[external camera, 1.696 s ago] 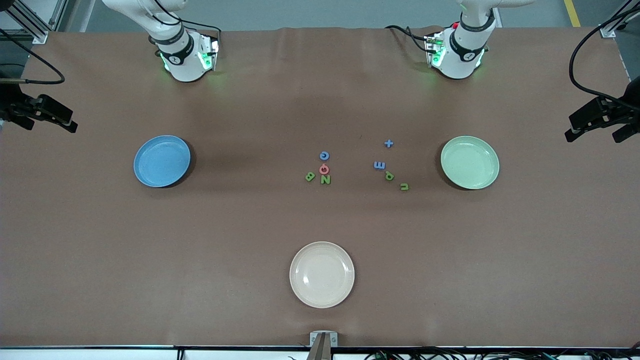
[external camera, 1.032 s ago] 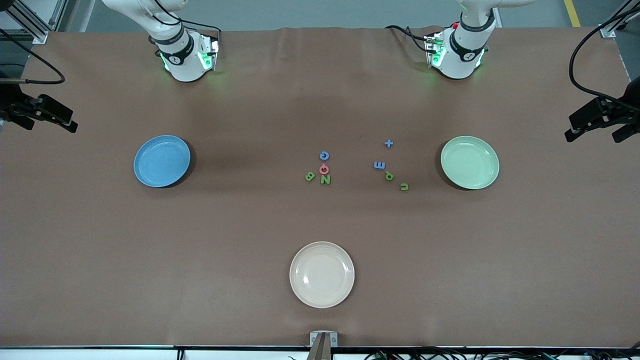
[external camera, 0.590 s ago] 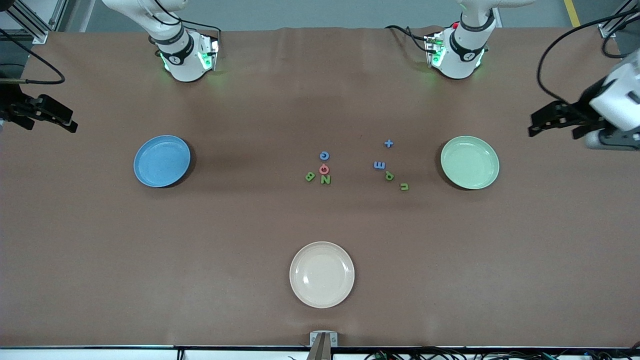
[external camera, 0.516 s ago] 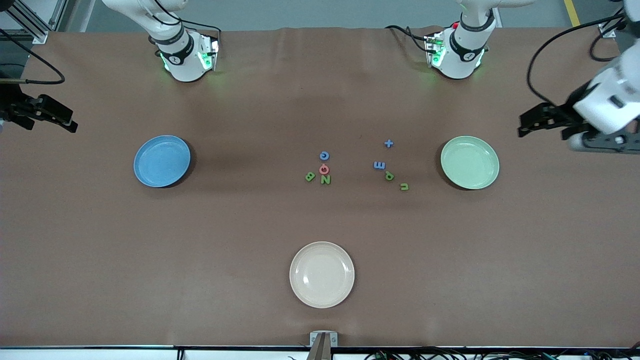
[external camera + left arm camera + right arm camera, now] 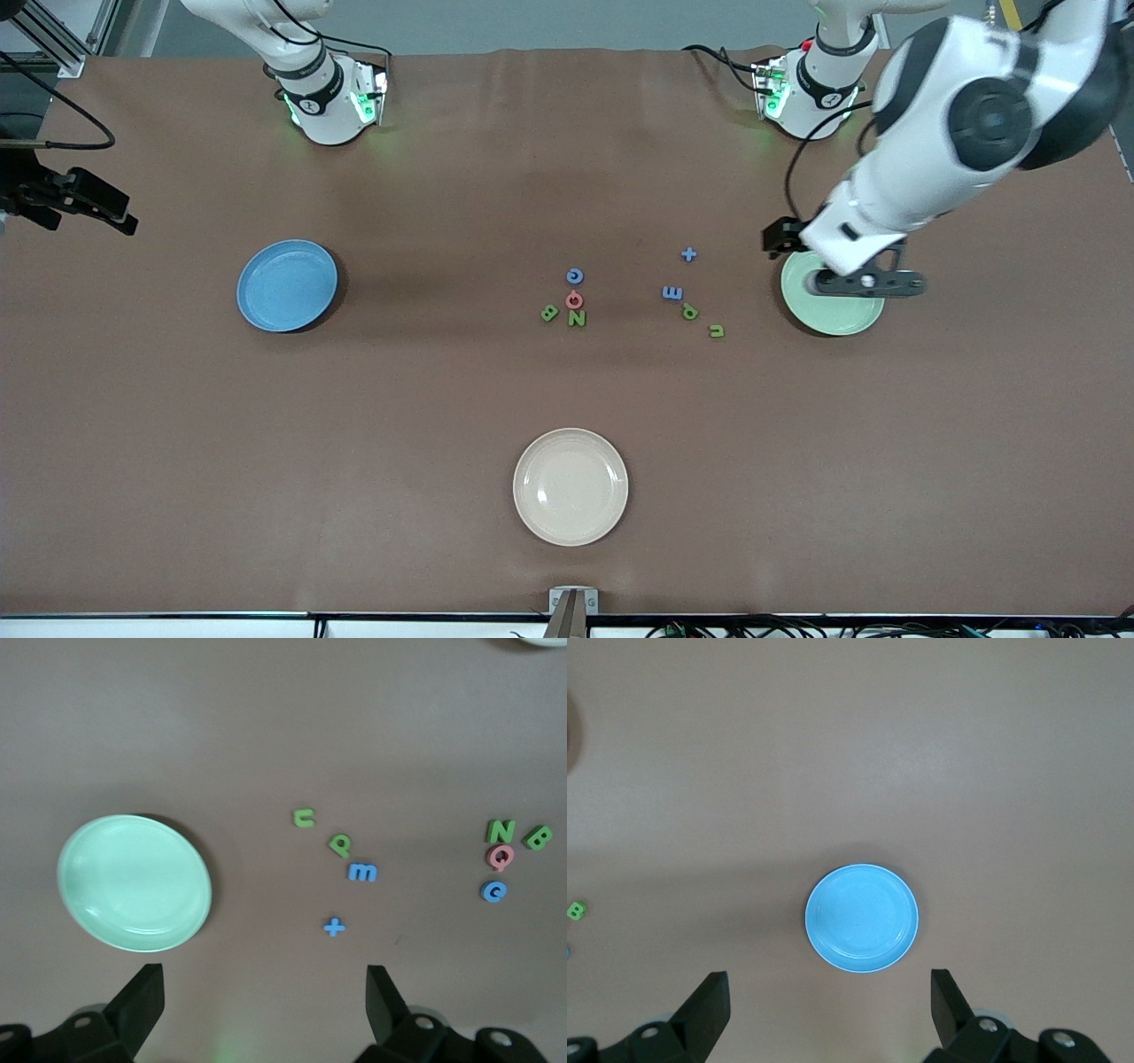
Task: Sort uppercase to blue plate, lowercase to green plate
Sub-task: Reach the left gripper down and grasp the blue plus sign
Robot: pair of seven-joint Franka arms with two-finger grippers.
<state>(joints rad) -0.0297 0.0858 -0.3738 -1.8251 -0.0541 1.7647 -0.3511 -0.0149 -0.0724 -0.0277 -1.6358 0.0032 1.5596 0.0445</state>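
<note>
— Left tool (image 5: 261, 997)?
— Up in the air over the green plate (image 5: 833, 315), fingers (image 5: 142, 1001) spread wide, nothing held.
— Right tool (image 5: 828, 997)?
— Waiting high at the right arm's end of the table (image 5: 567, 399), over bare table close to the blue plate (image 5: 287, 285). Fingers (image 5: 709, 1001) wide apart, empty.
— Uppercase?
— 4 clustered mid-table: blue G (image 5: 575, 276), pink Q (image 5: 575, 299) just beside it and nearer the camera, green N (image 5: 577, 318) touching Q, green B (image 5: 549, 312) beside N toward the blue plate.
— Lowercase?
— 4 scattered between that cluster and the green plate: blue t (image 5: 689, 254) farthest from the camera, blue m (image 5: 672, 292), green p (image 5: 690, 311) just beside m, green u (image 5: 717, 330) nearest the green plate.
— Plates?
— Blue and green both bare. Cream plate (image 5: 570, 486) nearest the camera, bare too.
</note>
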